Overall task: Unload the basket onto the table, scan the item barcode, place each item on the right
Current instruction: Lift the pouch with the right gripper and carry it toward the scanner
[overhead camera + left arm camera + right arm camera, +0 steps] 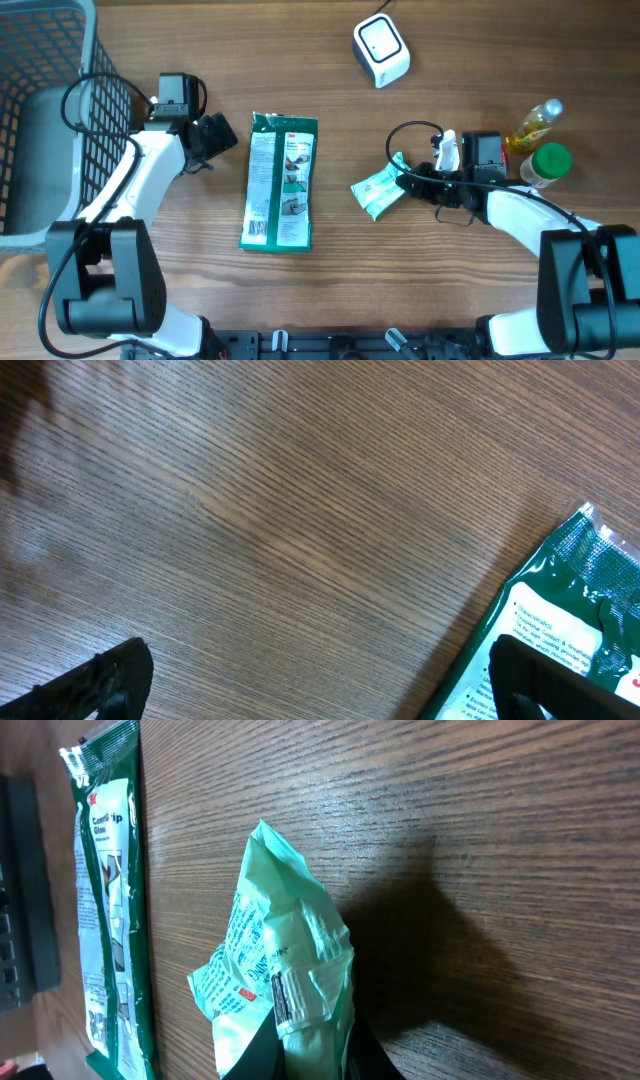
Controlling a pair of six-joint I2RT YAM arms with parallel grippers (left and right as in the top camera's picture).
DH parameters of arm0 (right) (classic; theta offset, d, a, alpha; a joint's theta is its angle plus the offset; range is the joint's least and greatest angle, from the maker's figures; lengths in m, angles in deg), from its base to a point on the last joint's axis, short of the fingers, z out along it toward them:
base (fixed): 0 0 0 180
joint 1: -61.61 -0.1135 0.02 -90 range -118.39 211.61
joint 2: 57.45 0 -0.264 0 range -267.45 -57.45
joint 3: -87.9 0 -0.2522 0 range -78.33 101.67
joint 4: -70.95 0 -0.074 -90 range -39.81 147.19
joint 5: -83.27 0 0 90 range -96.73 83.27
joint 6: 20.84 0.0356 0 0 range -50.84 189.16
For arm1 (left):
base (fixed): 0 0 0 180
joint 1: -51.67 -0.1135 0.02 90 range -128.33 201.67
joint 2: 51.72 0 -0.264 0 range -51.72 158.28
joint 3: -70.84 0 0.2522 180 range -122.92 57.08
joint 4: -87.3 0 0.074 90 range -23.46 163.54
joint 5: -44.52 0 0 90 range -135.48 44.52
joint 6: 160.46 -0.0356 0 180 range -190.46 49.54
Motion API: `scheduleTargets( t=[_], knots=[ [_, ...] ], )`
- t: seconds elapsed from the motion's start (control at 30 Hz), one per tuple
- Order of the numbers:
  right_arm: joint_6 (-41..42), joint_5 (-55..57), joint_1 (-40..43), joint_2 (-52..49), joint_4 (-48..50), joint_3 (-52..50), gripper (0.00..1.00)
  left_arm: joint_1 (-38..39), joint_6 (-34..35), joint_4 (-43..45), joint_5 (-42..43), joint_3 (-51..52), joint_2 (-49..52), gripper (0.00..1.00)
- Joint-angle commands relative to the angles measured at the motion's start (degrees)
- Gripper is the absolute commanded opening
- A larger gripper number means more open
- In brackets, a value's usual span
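Right gripper clamped tight on pouch edge below scanner, likely keeping barcode unobstructed. Left gripper, down-left of scanner, spread wide, empty.

Two arms of like build are seen. On the left arm, a long white moulded link is joined to a bulky matte-black cylindrical base joint. A black box-shaped wrist module is mounted at its far end, and a thin black looped cable is run beside it. The left gripper is fitted with black ridged plastic fingers, rounded at the tips. On the right arm, a curved white link is matched by a rounded black base housing and a square black wrist block, to which a small white fitting is attached. A curled black wire is carried above the dark right gripper.
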Motion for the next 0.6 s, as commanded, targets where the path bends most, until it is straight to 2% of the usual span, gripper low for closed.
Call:
scheduleTargets(
  t=[0.0,0.33,0.57],
  knots=[
    [-1.29,-1.55,-0.35,-0.02,-0.26,-0.61,0.04,-0.31,-0.24,0.20,-1.20,0.31,-0.92,1.00],
    [-1.20,-3.04,-0.35,1.66,-0.94,0.57,0.04,-0.31,-0.24,0.20,-1.20,0.31,-0.92,1.00],
    [-2.89,-1.62,-0.35,10.45,-9.53,3.98,0.04,-0.31,-0.24,0.20,-1.20,0.31,-0.92,1.00]
  ],
)
